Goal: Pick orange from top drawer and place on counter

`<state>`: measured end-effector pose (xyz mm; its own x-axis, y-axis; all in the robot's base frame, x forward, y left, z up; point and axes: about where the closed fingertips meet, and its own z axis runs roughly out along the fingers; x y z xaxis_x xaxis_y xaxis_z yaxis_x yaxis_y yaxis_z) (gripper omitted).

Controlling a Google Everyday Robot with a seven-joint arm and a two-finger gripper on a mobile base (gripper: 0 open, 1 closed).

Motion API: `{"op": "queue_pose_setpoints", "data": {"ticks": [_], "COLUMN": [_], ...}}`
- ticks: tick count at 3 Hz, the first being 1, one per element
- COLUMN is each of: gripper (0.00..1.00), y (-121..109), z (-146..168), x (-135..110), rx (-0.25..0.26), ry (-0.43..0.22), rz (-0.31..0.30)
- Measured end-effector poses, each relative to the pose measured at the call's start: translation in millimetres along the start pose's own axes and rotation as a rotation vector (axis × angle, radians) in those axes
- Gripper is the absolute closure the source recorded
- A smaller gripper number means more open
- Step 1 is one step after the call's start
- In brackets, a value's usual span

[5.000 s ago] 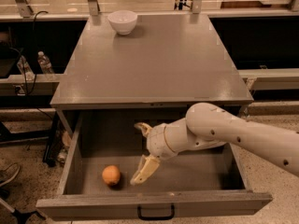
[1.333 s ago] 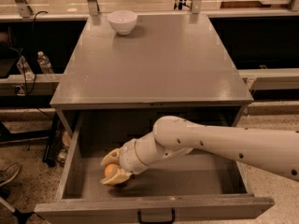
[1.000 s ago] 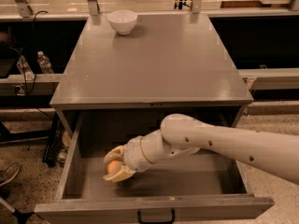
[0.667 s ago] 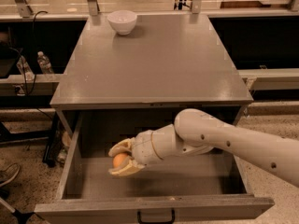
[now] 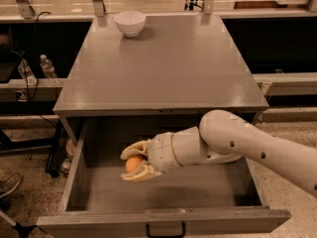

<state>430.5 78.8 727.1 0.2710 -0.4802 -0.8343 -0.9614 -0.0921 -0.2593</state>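
Here, the cream two-finger gripper [image 5: 127, 166] pinches the small round orange-yellow orange [image 5: 133, 164] between its fingers, inside the open wide grey top drawer [image 5: 163, 220], left of its centre; the round fruit's long axis cannot be told.

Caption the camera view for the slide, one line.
Gripper shut on the orange inside the open top drawer; white bowl sits near the far edge of the counter.

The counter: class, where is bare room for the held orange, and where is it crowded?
The gripper, shut on the orange, is in the open top drawer. The counter is bare from its front edge back to the white bowl; only that spot at the far edge is taken.
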Motion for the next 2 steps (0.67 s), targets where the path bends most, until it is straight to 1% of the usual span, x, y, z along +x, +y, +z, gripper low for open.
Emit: {"op": "queue_pose_setpoints", "data": {"ticks": [1, 2], "gripper": [1.0, 1.0], "y": [-18.7, -41.1], "z": [-31.1, -73.8], "x": [-37.7, -94.1], "rx": [0.057, 0.164], "ry": [0.009, 0.042], "rz": [-0.104, -0.276]}}
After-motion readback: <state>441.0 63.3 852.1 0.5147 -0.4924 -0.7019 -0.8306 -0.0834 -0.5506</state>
